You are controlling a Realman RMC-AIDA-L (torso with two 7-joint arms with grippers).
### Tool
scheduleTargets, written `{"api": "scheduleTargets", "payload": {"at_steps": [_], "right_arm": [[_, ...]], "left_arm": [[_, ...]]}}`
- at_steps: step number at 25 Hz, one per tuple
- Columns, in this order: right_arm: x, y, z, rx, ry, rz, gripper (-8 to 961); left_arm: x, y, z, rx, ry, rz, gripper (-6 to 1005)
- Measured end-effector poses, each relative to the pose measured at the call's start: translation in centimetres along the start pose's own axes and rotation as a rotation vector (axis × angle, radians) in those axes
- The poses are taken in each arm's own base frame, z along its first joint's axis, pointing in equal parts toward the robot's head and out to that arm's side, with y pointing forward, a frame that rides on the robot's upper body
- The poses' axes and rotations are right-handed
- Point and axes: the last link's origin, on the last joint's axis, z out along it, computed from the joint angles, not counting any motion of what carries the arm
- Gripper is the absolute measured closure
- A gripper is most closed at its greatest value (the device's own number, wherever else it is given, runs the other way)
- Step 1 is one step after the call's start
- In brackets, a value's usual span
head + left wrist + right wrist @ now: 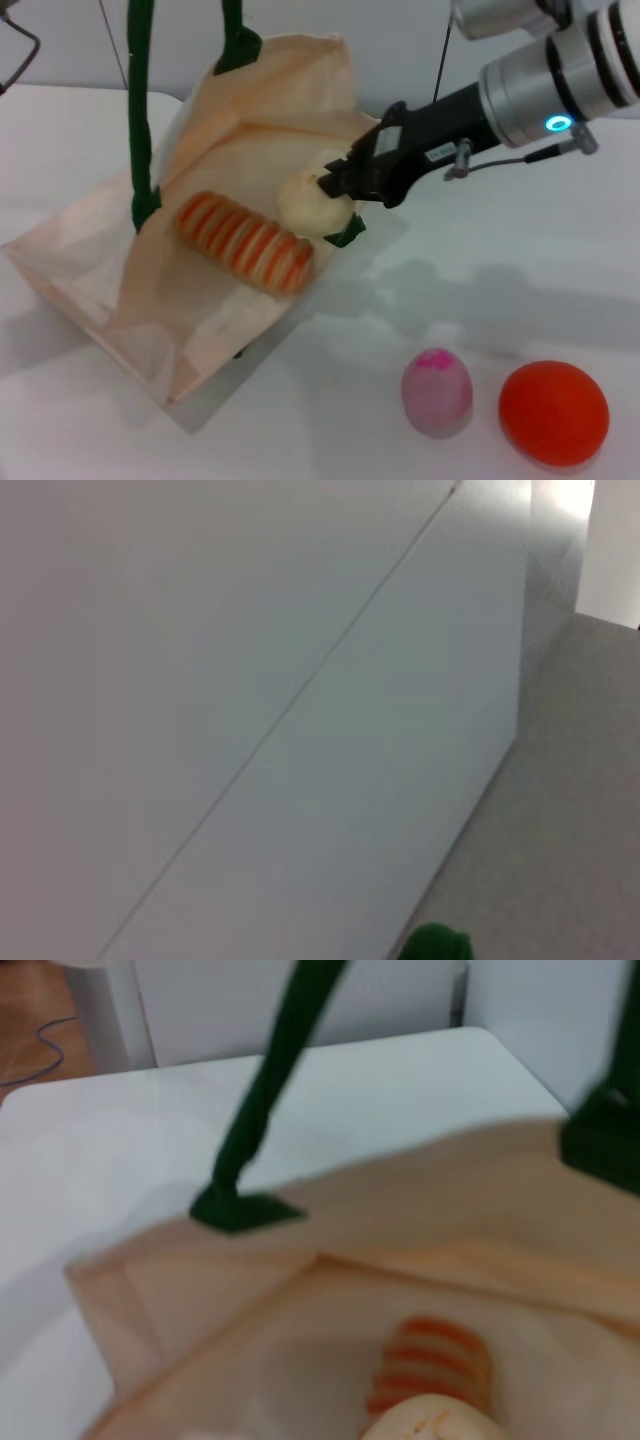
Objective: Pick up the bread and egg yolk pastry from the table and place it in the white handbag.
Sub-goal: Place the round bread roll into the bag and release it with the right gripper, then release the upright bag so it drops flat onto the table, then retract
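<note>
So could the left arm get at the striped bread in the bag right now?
Probably not. The bread lies in the bag's open mouth, uncovered, but the left arm is holding up the bag's handle, and the right tool holding the pastry ball crowds that opening.

The right arm reaches in from the right, its tool (335, 187) clamped shut.

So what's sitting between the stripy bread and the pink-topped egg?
In the head view, just the white handbag's edge, then bare table between the bread and pink-topped egg.
</note>
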Motion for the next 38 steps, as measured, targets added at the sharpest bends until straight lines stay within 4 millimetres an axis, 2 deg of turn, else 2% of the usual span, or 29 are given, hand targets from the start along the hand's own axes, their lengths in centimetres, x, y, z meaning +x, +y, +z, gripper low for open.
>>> {"api": "scheduleTargets", "payload": {"at_steps": [6, 13, 18, 23, 26, 31, 34, 38], "right_arm": [[-1.7, -0.1, 2.0, 0.021, -0.007, -0.022, 859], [-2.4, -1.2, 4.2, 0.114, -0.009, -0.01, 859], [-2.6, -1.5, 4.7, 0.149, -0.019, -0.016, 863], [-2.5, -1.8, 4.4, 0.165, -0.027, -0.005, 867], [-2.3, -1.9, 4.3, 0.167, -0.031, 0.001, 790], [-2.1, -1.4, 3.6, 0.129, -0.044, 0.01, 598], [-1.9, -0.8, 1.9, 0.088, -0.091, 0.019, 466], [-0.8, -0.8, -1.7, 0.091, -0.181, 0.054, 283]], "left_arm": [[-0.5, 0.2, 1.2, -0.034, -0.018, -0.013, 839], [-0.8, 0.8, 2.3, -0.094, -0.045, -0.03, 838], [-0.8, 1.2, 2.2, -0.119, -0.037, -0.033, 838], [-0.6, 1.2, 1.3, -0.103, -0.01, -0.029, 837], [-0.4, 1.2, 0.8, -0.095, 0.001, -0.024, 837], [-0.3, 1.0, 0.1, -0.075, 0.009, -0.022, 836], [-0.2, 1.0, -0.1, -0.065, 0.013, -0.02, 836], [-0.2, 0.9, -0.5, -0.053, 0.019, -0.016, 836]]}}
